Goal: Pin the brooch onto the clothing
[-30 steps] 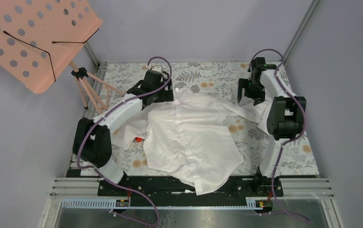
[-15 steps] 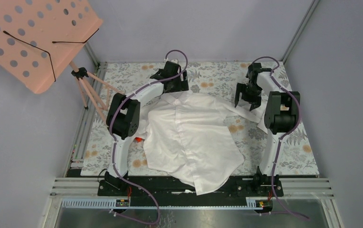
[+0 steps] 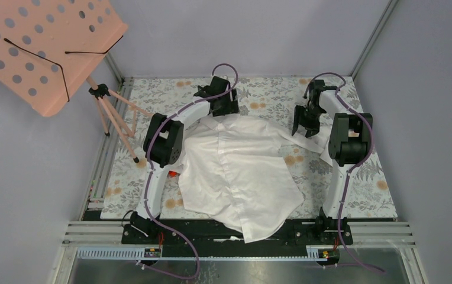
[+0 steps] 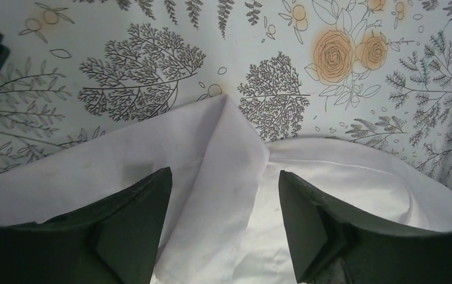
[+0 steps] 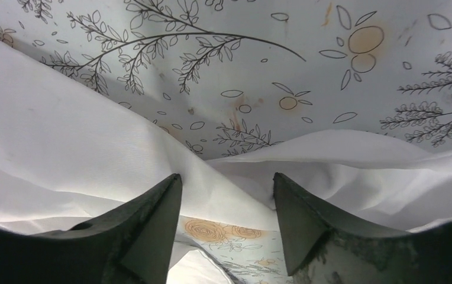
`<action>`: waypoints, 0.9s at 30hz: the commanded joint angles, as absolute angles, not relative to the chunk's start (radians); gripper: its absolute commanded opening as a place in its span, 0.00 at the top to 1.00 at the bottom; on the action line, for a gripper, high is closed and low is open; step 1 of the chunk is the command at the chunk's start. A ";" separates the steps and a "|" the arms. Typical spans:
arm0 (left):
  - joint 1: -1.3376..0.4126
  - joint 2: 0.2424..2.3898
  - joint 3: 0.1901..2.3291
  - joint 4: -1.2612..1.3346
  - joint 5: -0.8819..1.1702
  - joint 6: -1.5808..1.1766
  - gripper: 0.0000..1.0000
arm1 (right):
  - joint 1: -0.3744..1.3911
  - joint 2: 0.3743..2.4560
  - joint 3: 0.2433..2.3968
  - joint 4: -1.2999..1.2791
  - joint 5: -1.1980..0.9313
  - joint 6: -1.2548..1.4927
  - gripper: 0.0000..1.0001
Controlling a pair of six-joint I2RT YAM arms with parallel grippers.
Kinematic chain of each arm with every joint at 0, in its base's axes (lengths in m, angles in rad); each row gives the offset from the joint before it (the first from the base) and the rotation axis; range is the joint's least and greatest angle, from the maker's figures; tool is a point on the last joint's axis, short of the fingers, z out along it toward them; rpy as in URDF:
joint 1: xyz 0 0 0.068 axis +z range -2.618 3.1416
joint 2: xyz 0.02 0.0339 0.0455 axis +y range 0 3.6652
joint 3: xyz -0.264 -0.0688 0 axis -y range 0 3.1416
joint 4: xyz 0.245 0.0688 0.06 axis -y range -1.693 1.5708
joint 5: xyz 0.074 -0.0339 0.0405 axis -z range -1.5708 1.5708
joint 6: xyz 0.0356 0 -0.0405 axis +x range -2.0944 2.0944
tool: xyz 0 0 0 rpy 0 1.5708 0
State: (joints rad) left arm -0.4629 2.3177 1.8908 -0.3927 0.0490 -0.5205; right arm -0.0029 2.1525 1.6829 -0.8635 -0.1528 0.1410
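Your left tool (image 4: 223, 177) and right tool (image 5: 226, 177) are open over the shirt (image 3: 235, 177). No brooch shows, so the pinning is all left to do.

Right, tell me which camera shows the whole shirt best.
Top external. The shirt lies spread across the table there, visible from collar to hem. The left wrist view shows just a pointed fold of it between the open left fingers. The right wrist view shows creased white fabric and much of the patterned table top.
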 commanded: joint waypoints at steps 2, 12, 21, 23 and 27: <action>-0.468 2.363 1.965 -0.390 0.099 -0.541 0.40 | -0.005 2.118 1.658 -0.903 -0.221 0.114 0.41; -0.467 2.295 1.885 -0.325 0.047 -0.514 1.00 | -0.006 1.981 1.595 -0.895 -0.282 0.131 0.75; -0.457 1.881 1.482 -0.017 -0.087 -0.532 1.00 | -0.005 1.770 1.521 -0.893 -0.218 0.143 0.84; -0.455 1.787 1.410 0.044 -0.116 -0.526 1.00 | -0.005 1.717 1.504 -0.886 -0.206 0.144 0.84; -0.454 1.595 1.279 0.126 -0.139 -0.488 1.00 | -0.005 1.609 1.475 -0.873 -0.228 0.128 0.84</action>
